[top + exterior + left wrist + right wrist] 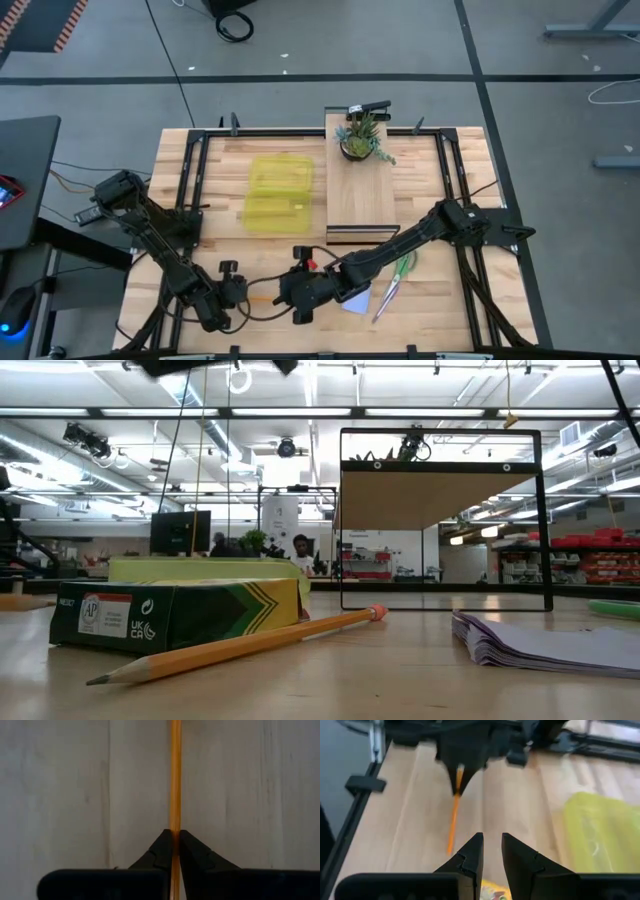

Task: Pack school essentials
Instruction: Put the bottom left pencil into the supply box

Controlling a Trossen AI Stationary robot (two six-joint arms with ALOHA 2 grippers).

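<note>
My left gripper (pixel 175 845) is near the table's near-left corner (pixel 225 297), shut on an orange pencil (pixel 175 775). My right gripper (pixel 492 847) hovers just right of it (pixel 300 297), fingers a little apart and empty, above the yellow-green crayon box (pixel 490 895). In the low view the crayon box (pixel 180 615) lies flat on the table, with a second orange pencil (pixel 240 645) lying in front of it. The light blue sticky-note pad (pixel 357 301) and the green-handled scissors (pixel 395 283) lie on the table under the right arm. My left gripper pinches the orange pencil between its two fingertips (pixel 165 847), one on either side of the shaft (pixel 175 827). In the right wrist view the pencil (pixel 454 815) lies about level in the fingers, just over the table; whether one end rests there I cannot tell.
A translucent yellow case (pixel 278 195) lies at the middle of the table. A raised wooden board (pixel 362 195) carries a potted plant (pixel 362 140) at the far edge. A black frame rail (pixel 190 200) runs around the table top. People show in the room beyond.
</note>
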